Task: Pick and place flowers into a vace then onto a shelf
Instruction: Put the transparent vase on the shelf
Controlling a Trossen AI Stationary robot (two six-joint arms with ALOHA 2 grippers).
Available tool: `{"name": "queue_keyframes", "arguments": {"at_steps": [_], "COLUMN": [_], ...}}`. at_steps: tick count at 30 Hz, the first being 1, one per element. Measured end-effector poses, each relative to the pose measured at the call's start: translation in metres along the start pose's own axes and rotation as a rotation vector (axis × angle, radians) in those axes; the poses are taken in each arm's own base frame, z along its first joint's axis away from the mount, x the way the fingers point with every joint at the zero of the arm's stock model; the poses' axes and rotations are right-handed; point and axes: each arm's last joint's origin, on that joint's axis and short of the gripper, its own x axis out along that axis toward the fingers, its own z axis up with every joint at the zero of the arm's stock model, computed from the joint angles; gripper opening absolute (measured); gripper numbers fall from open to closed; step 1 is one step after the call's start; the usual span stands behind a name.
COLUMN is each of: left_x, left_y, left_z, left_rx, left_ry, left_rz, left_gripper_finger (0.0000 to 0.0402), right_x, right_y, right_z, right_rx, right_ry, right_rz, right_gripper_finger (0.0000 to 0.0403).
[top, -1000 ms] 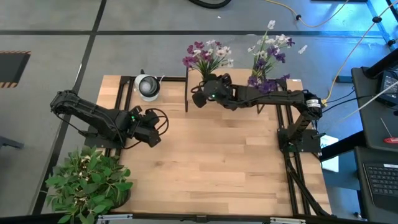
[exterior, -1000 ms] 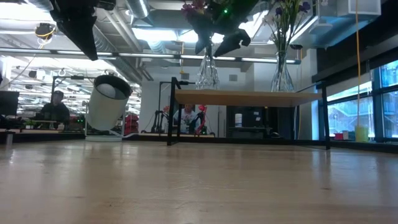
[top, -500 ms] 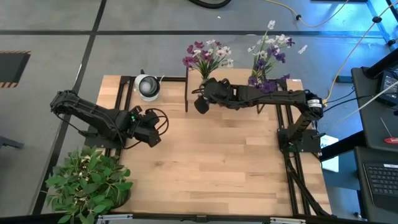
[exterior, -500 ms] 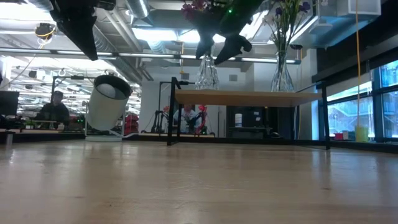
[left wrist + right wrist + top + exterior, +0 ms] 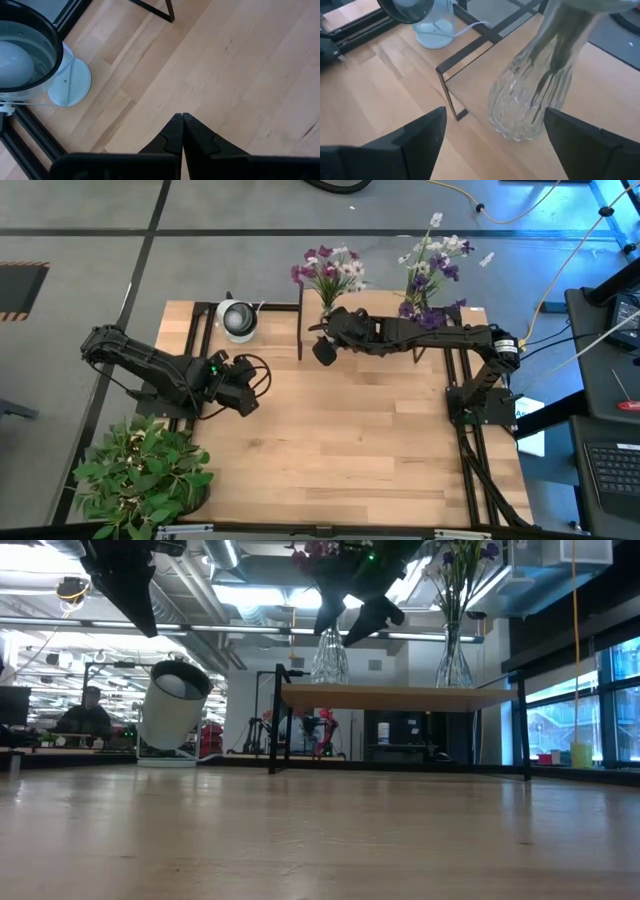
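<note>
flowers point(image 5: 330, 268): purple-white, in clear ribbed vase point(image 5: 530, 100) | right fingers point(image 5: 422, 137) apart | left fingers point(image 5: 172, 135) together

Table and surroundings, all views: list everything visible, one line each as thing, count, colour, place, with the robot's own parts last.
Glass vases: two, clear, standing on the shelf, one near each end.
Flowers: two bunches, purple and white, one in each vase.
Shelf: one, light wood on a black frame, far side of the table.
Lamp: one, white, far-left part of the table.
Potted plant: one, green, near-left corner.
Table: one, light wood.
People: at least one, seated in the room beyond.
Left gripper: jaws shut, empty, over the table's left side.
Right gripper: jaws open, by the left vase.
</note>
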Motion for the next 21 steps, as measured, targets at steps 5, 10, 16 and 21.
{"name": "queue_keyframes", "arguments": {"at_steps": [5, 10, 16, 21], "left_x": [0.0, 0.0, 0.0, 0.0], "left_y": [0.0, 0.0, -0.001, -0.001], "left_z": [0.0, -0.001, -0.001, -0.001], "left_rx": [0.013, 0.026, 0.026, 0.026], "left_ry": [0.0, 0.021, 0.034, 0.034], "left_rz": [0.0, -0.018, -0.029, -0.029], "left_gripper_finger": [0.0004, 0.0004, 0.0004, 0.0004], "right_x": [0.0, 0.0, 0.0, 0.002], "right_y": [-0.001, -0.001, 0.001, 0.0], "right_z": [-0.002, -0.007, -0.007, 0.003], "right_rx": [0.046, 0.098, 0.108, 0.143], "right_ry": [0.024, 0.1, 0.116, 0.041], "right_rz": [0.001, 0.047, 0.094, 0.123], "right_gripper_finger": [0.0335, 0.0335, 0.0335, 0.0335]}}
